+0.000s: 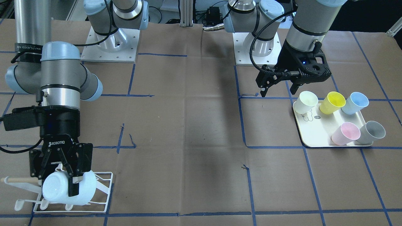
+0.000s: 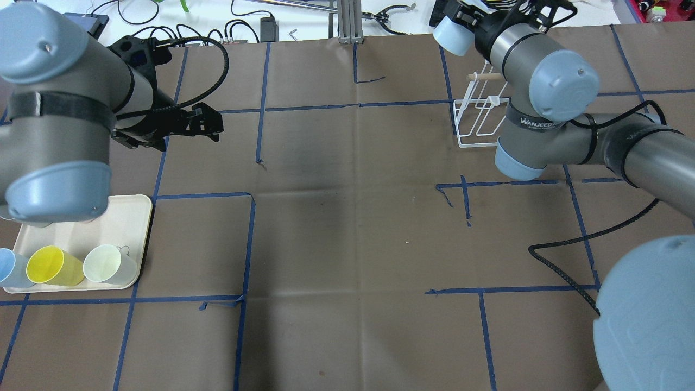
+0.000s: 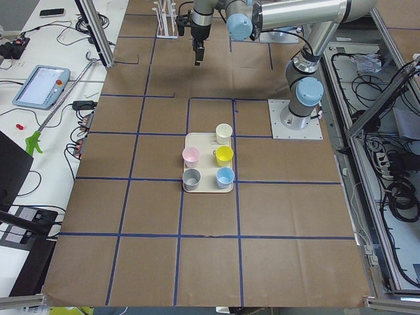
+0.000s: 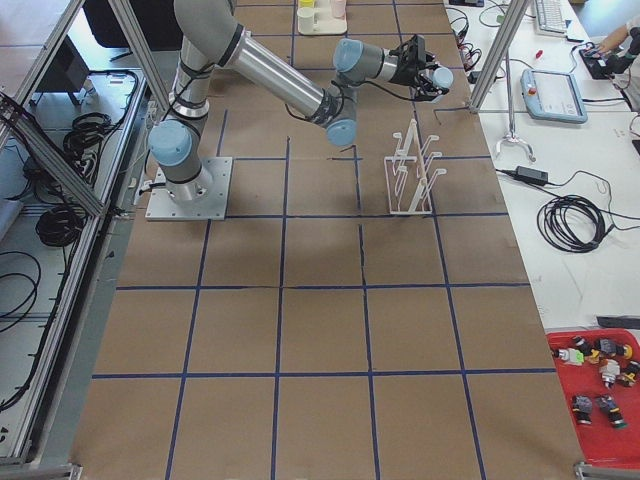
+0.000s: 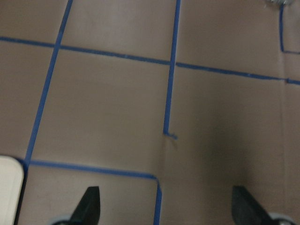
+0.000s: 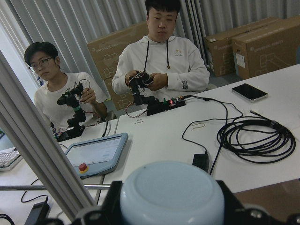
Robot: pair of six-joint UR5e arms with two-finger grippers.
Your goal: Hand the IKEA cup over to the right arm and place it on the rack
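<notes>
Down at 7 o'clock of the front-facing view, the right gripper (image 1: 67,179) pinches the IKEA cup (image 1: 58,190) from both sides. The cup lies on its side, bottom toward the camera, right over the rack (image 1: 109,191). It may be touching a prong, but that part is hidden. At 3 o'clock sits the tray (image 1: 317,136). On it stand a cream cup (image 1: 307,102), a yellow cup (image 1: 333,102), a blue cup (image 1: 355,103), a pink cup (image 1: 345,133) and a grey cup (image 1: 372,131). The left gripper (image 1: 278,91) hangs at 11 o'clock of the cream cup. Its claw is spread wide and holds nothing.

From overhead, the rack (image 2: 478,125) is at 1 o'clock, partly behind the right arm (image 2: 543,108). The tray (image 2: 81,228) is at 8 o'clock.

Seen from the right end, the rack (image 4: 410,170) stands upright, and the cup (image 4: 440,78) is at 1 o'clock of it.

On the left wrist view, two black fingers (image 5: 89,204) sit far apart at 7 and 5 o'clock over the brown table (image 5: 108,108).

On the right wrist view, the cup's round bottom (image 6: 171,194) fills 6 o'clock. Two people (image 6: 164,70) sit behind it.
</notes>
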